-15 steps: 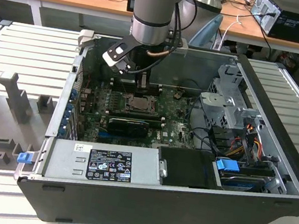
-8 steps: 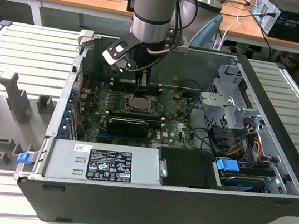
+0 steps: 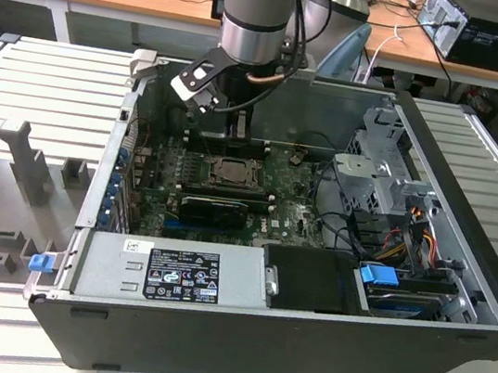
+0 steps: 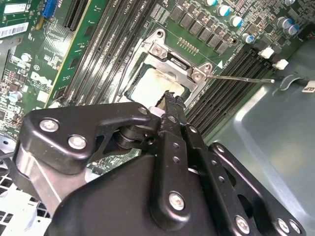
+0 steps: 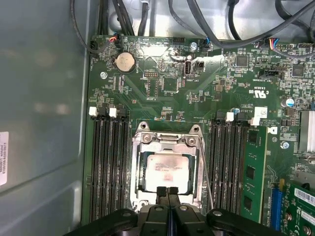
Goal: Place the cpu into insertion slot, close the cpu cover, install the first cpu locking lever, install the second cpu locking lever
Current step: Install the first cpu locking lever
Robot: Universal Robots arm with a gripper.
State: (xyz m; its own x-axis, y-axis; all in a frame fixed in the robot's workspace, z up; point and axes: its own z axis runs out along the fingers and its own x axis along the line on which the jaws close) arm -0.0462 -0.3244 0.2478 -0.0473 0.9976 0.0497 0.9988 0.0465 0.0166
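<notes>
The cpu lies flat in the insertion slot, its pale metal top showing through the cut-out of the cpu cover, which lies down over it. In the second wrist view the cpu and the cover sit just beyond my fingertips. My gripper is shut with nothing between its fingers, hovering at the socket's edge, also seen as gripper and gripper. A thin wire locking lever runs along one side of the socket; the lever angles away from it.
Long black memory slots flank the socket, with a green memory module beyond. A black expansion card, the power supply, a drive cage and loose cables crowd the case. The grey case wall stands close.
</notes>
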